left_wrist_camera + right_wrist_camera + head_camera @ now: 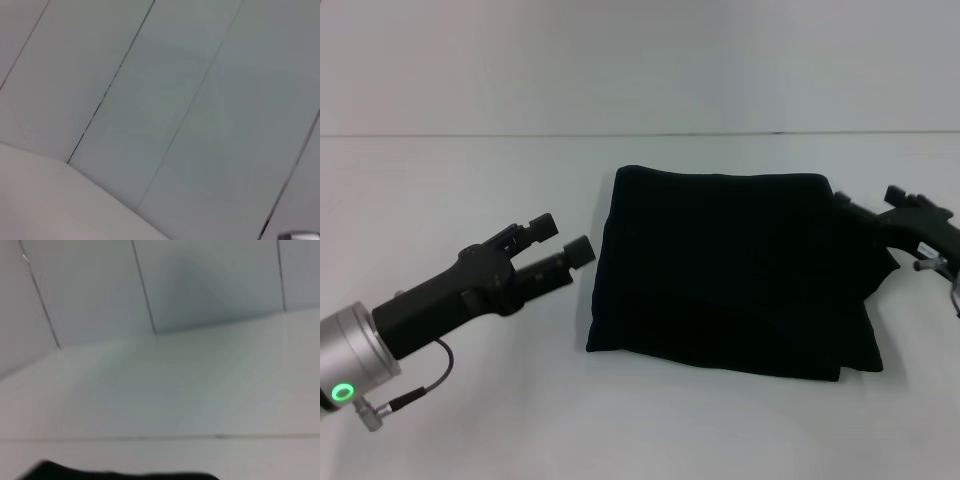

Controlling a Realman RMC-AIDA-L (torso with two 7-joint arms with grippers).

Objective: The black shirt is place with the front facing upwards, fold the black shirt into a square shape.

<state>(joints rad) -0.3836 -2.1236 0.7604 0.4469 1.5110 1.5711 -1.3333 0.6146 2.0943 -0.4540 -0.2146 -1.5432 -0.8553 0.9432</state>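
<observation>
While the black shirt (730, 275) lies folded (roughly square) mid-frame on the white surface (460, 190), the left gripper (563, 243) hovers spread at lower left; the right gripper (910, 215) at the right edge hovers above its corner, fingers' state unclear.

At the lower left of the head view, the left arm ends in a silver cylindrical wrist section carrying a glowing green ring light. A thin dark cable loops from it to a small metal plug beneath. From the cylinder a matte black housing narrows into the left end effector (563, 240), with two blocky black fingers. At the right edge, the right end effector (880, 213) is black too, with grey metal fittings just behind it.
</observation>
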